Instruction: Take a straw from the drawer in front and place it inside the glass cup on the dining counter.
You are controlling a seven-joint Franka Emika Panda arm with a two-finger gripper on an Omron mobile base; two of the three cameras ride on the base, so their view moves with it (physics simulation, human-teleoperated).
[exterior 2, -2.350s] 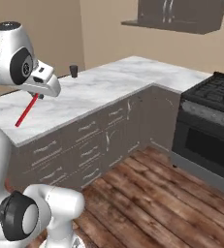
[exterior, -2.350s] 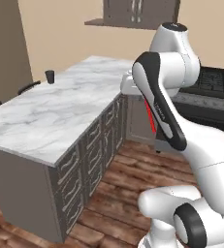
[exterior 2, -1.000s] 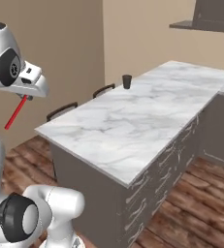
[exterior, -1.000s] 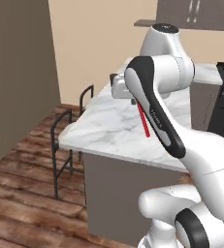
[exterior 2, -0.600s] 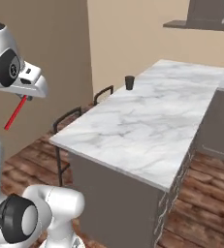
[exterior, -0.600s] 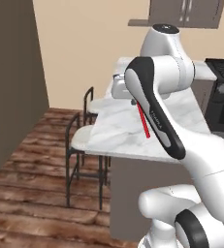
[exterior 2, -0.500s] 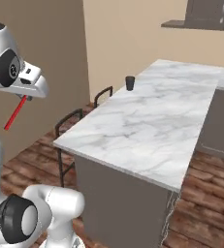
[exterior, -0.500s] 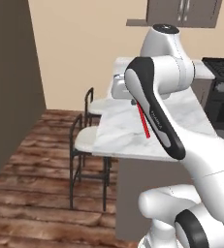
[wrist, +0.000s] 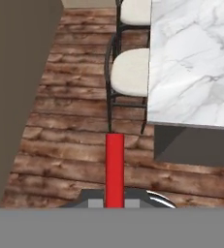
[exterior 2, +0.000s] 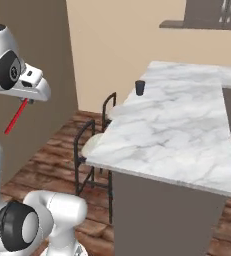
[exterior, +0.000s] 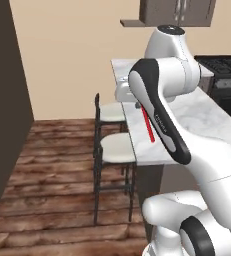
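The robot's fingers (exterior 2: 28, 101) stay pinched on the red straw (exterior 2: 16, 116), which hangs down and slants away from the hand, carried in the air well short of the dark glass cup (exterior 2: 140, 87).

The cup stands upright near the stool-side edge of the white marble worktop (exterior 2: 177, 130), towards its far end by the beige wall. Two black-framed stools (exterior: 115, 150) with pale round seats are tucked against the worktop just below that edge, the farther one (exterior 2: 110, 107) close beneath the cup.

What has changed over the last seconds is the setting, not the grip. The whole scene has slid across both base views, which points to the base driving round the end of the worktop: the drawered cabinet fronts that faced the cameras a moment ago have gone, and the plain panel base, the stools and the wooden floor (wrist: 70, 131) have come in. The arm's pose and the straw's angle look unchanged through all of this.

In the hand view the straw runs straight up from the fingertips over the floor boards, with the worktop's near corner off to one side.

The pick from the drawer appears done. Carrying is under way, and the cup likely remains out of reach, so more driving probably comes before any lowering.
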